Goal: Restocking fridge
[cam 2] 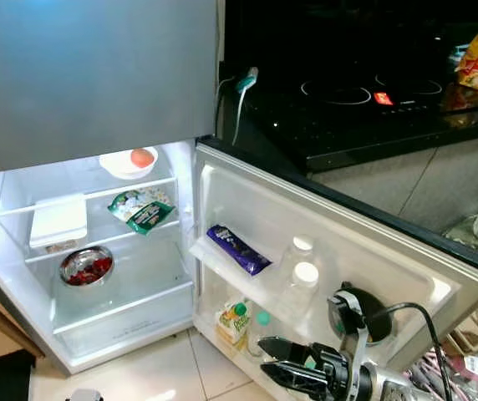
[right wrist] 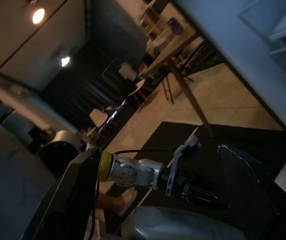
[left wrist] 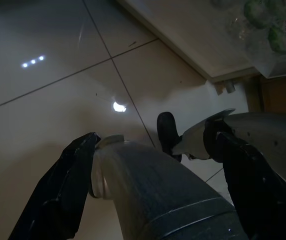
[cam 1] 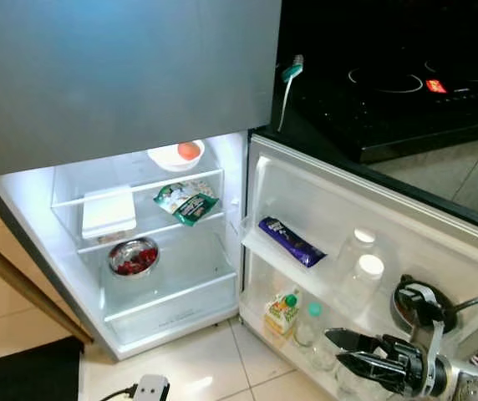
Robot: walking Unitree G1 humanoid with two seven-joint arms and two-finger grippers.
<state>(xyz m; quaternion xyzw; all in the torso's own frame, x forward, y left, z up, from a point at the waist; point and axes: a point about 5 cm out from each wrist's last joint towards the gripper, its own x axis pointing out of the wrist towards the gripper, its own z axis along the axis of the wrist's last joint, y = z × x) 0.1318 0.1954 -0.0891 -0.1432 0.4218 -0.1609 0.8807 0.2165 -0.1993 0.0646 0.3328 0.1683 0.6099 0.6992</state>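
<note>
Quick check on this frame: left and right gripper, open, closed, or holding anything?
Left gripper: open, holding nothing, hanging above the floor tiles.
Right gripper: open, holding nothing, near the fridge door.

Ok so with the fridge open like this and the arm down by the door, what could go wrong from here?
The right gripper hangs low beside the door shelf, so a swing could topple the clear bottles or the juice carton. The purple packet lies along the upper door shelf's edge and might slide off if the fridge door is bumped. The hob shows a red light, possibly still hot.
</note>
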